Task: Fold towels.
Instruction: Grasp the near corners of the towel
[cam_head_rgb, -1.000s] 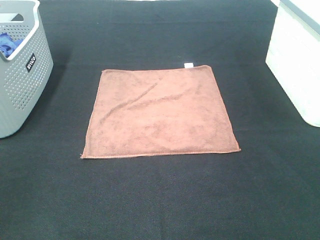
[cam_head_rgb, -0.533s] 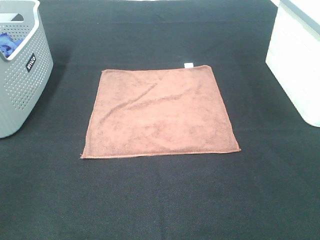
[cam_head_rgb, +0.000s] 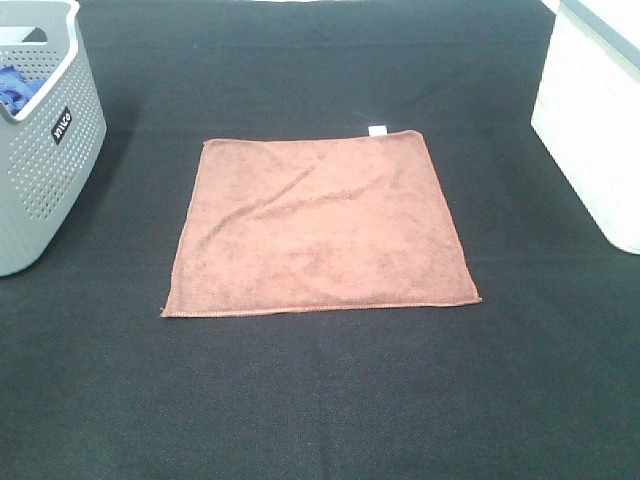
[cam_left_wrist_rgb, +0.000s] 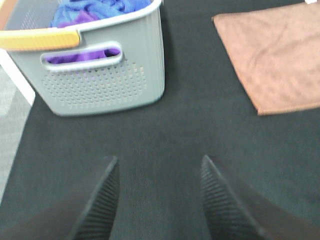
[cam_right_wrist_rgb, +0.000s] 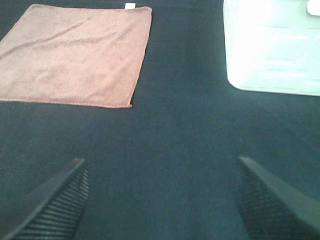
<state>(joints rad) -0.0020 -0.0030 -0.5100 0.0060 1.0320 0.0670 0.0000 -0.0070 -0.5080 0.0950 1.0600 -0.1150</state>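
Towel layout, exterior high view: you see one brown towel (cam_head_rgb: 318, 225) spread flat and unfolded on the black table cover (cam_head_rgb: 320, 400). A white tag (cam_head_rgb: 378, 131) sits on the towel's far edge, and any writing on it is too small to read. Left of the towel, well apart, stands a grey perforated basket (cam_head_rgb: 40, 170) holding blue cloth (cam_head_rgb: 15, 88). Its black label (cam_head_rgb: 61, 125) carries white letters that you cannot read.

Right of the towel, well apart, stands a white bin (cam_head_rgb: 590, 130).

Left wrist view: your left gripper (cam_left_wrist_rgb: 160, 200) hovers over bare cover, fingers spread, holding nothing. Purple cloth (cam_left_wrist_rgb: 82, 55) shows through the basket's handle slot.

Right wrist view: your right gripper (cam_right_wrist_rgb: 162, 200) is spread wide and empty, apart from the towel's near corner.
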